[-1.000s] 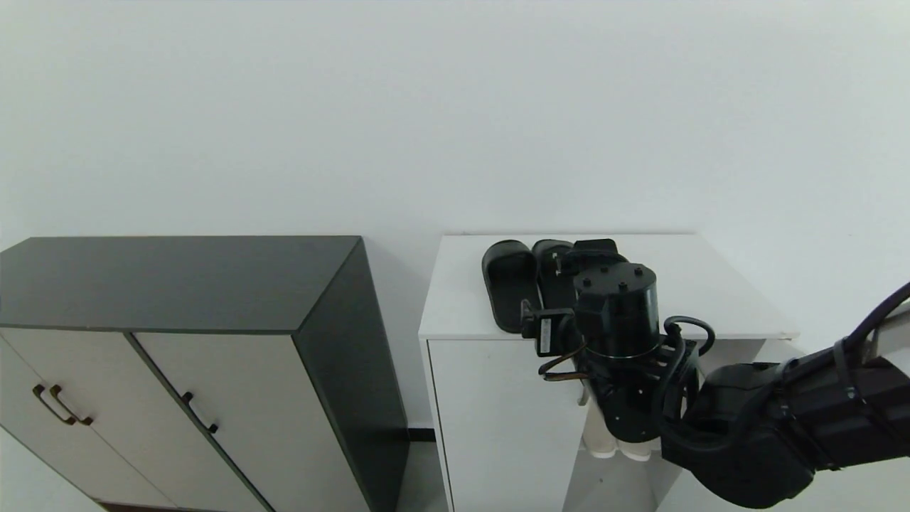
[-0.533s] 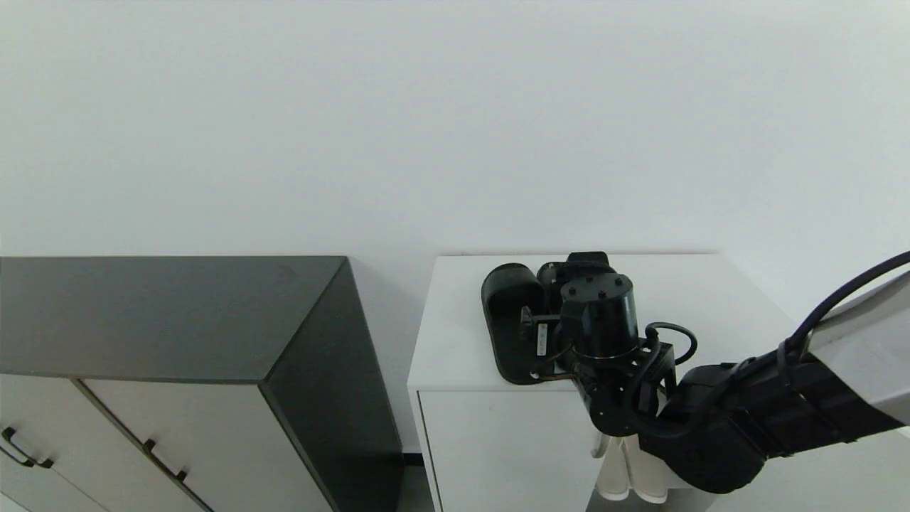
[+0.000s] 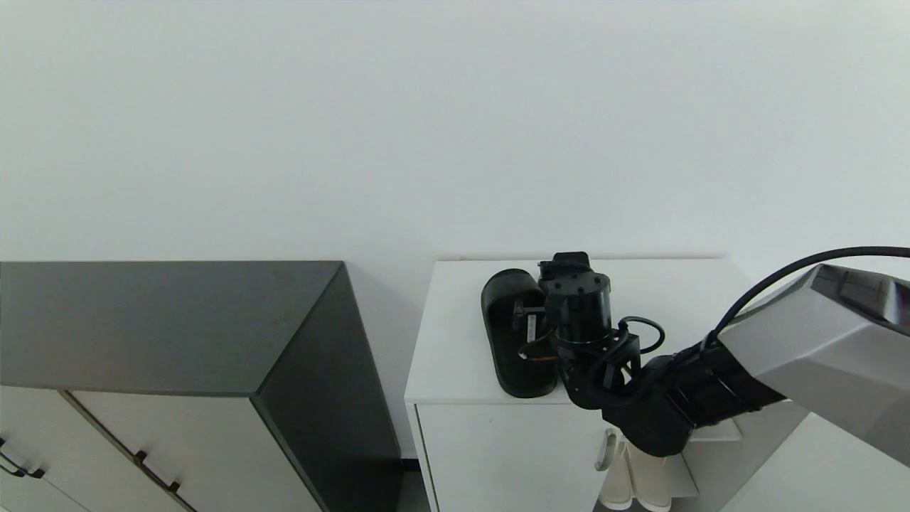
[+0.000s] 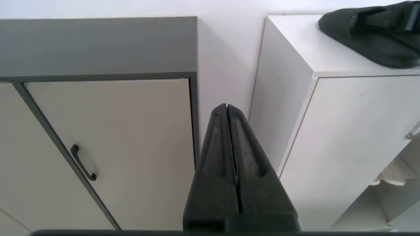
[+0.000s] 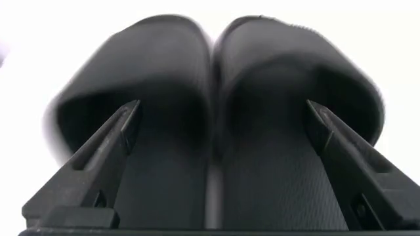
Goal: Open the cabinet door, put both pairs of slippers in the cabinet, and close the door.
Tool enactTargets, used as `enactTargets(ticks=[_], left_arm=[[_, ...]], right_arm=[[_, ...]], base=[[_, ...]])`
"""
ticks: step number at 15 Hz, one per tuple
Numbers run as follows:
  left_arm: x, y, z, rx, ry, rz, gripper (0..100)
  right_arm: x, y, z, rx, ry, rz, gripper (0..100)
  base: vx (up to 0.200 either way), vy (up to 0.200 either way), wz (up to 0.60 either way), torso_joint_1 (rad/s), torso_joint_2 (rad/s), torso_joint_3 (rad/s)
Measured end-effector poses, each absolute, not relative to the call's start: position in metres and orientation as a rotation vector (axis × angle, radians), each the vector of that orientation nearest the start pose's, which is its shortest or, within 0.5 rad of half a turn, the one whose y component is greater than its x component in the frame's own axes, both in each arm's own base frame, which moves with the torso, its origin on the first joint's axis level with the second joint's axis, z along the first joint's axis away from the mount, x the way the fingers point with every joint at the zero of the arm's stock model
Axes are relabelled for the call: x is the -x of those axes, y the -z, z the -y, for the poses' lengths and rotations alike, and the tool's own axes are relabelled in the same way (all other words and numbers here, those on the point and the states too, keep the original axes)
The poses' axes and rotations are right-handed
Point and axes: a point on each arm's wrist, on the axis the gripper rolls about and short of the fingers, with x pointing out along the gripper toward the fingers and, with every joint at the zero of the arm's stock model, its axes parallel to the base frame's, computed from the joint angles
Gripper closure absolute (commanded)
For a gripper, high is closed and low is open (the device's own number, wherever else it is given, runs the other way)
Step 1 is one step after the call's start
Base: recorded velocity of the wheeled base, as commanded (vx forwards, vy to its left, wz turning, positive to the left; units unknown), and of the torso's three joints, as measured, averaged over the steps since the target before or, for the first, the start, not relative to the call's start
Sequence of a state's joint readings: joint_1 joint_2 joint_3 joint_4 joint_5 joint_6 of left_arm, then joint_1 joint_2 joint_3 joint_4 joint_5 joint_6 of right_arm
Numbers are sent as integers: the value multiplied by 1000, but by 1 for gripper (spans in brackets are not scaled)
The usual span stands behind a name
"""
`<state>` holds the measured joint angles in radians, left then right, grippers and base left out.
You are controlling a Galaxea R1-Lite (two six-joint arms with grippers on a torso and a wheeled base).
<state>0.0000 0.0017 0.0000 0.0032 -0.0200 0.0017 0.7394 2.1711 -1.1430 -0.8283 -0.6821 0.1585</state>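
Observation:
A pair of black slippers (image 3: 513, 334) lies side by side on top of the white cabinet (image 3: 455, 334). My right gripper (image 3: 566, 264) is low over the pair and covers most of the right slipper. Seen from the right wrist, the gripper (image 5: 221, 105) is open, with one finger outside each black slipper (image 5: 164, 78), not touching. A white pair of slippers (image 3: 633, 476) stands in the white cabinet's open lower compartment. My left gripper (image 4: 226, 108) is shut and holds nothing, in the air before the gap between the two cabinets.
A dark-topped cabinet (image 3: 163, 320) with pale shut doors (image 4: 111, 144) and a dark handle (image 4: 84, 164) stands left of the white cabinet (image 4: 341, 131). The black slippers (image 4: 377, 33) lie near the front edge. A white wall is close behind.
The head camera has shifted, so both cabinets sit lower in the picture. My right arm has pushed forward over the white cabinet, bringing the open gripper around the black slippers.

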Motion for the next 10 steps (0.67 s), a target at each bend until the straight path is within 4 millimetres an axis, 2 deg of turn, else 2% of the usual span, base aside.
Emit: enactTargets(ticks=[4,5,10], left_arm=[[23,-75,0,-2,20,-5,100],[23,-75,0,-2,20,-5,100],[23,-75,0,-2,20,-5,100]], right_arm=[[-344,-110,-272,-14,-12,-144,0],[-346,-108,-273,-14,-17,-145,100],[-349,-103,-274,-11,-18,-150,100]], base=[[0,0,0,0,0,0],[0,0,0,0,0,0],[0,0,0,0,0,0]])
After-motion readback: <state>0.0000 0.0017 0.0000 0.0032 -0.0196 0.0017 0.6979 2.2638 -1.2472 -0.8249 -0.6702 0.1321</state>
